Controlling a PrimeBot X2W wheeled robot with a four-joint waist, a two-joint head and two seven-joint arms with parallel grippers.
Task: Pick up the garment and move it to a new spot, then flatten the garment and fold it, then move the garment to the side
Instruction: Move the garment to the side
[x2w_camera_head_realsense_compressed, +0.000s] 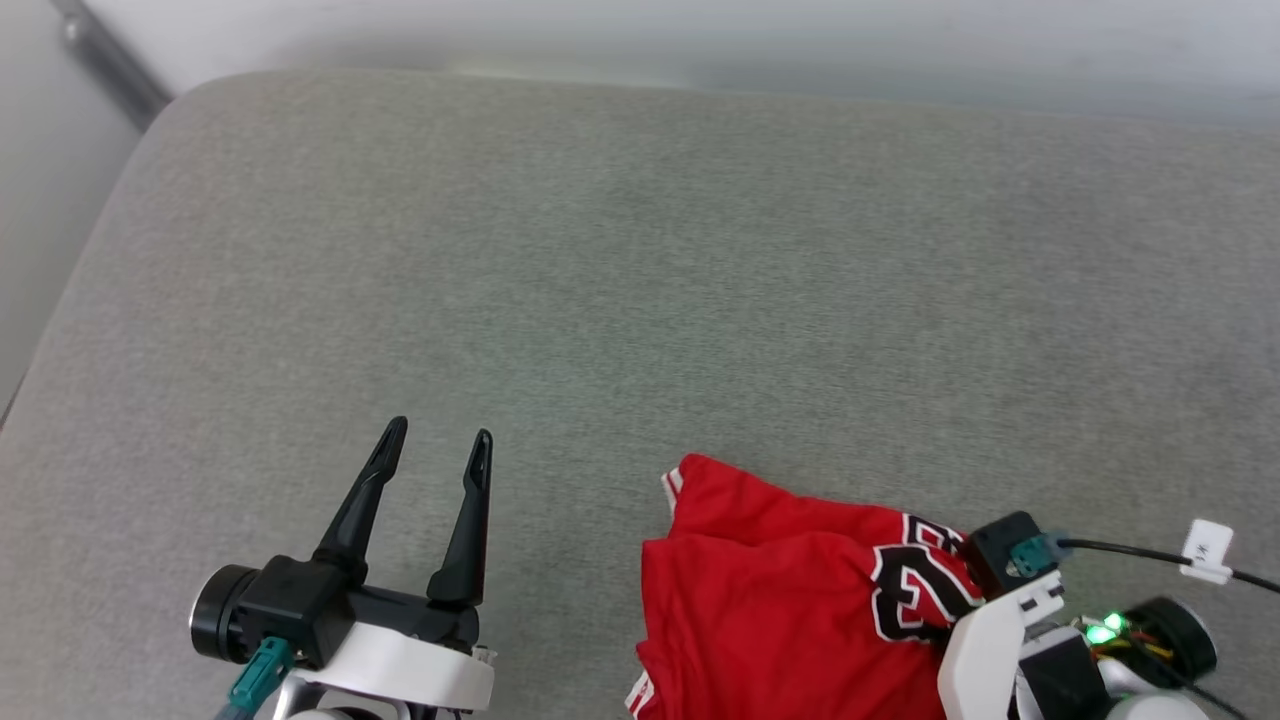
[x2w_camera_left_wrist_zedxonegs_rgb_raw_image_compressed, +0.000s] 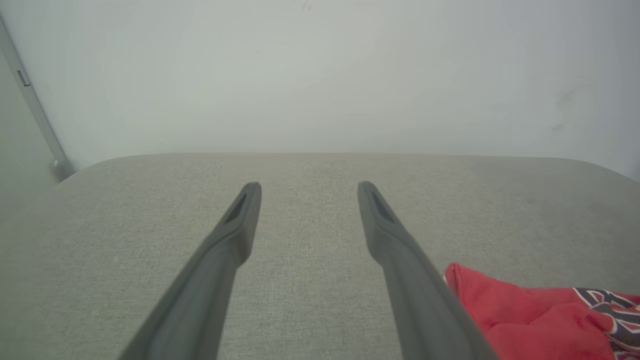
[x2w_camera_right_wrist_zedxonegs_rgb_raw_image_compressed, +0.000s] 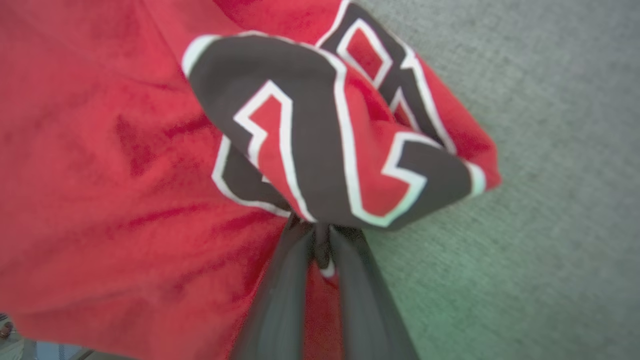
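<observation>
The garment (x2w_camera_head_realsense_compressed: 780, 590), a crumpled red jersey with black, white-outlined lettering, lies at the near right of the grey cushioned surface (x2w_camera_head_realsense_compressed: 640, 280). In the right wrist view my right gripper (x2w_camera_right_wrist_zedxonegs_rgb_raw_image_compressed: 320, 227) is shut on a raised fold of the garment (x2w_camera_right_wrist_zedxonegs_rgb_raw_image_compressed: 125, 150), its two dark fingers pinched together just under the lettering. From the head camera, my right wrist (x2w_camera_head_realsense_compressed: 1005, 560) sits over the garment's right end and hides the fingers. My left gripper (x2w_camera_head_realsense_compressed: 442, 432) hovers open and empty to the left of the garment, apart from it. The left wrist view shows the left gripper (x2w_camera_left_wrist_zedxonegs_rgb_raw_image_compressed: 309, 187) spread wide, the garment (x2w_camera_left_wrist_zedxonegs_rgb_raw_image_compressed: 525, 320) at its lower right.
A black cable with a white tag (x2w_camera_head_realsense_compressed: 1205, 550) trails off to the right of my right wrist. The surface curves down at its left edge (x2w_camera_head_realsense_compressed: 60, 330) and meets a pale wall (x2w_camera_left_wrist_zedxonegs_rgb_raw_image_compressed: 320, 75) at the back. A metal rail (x2w_camera_head_realsense_compressed: 110, 70) runs at the upper left.
</observation>
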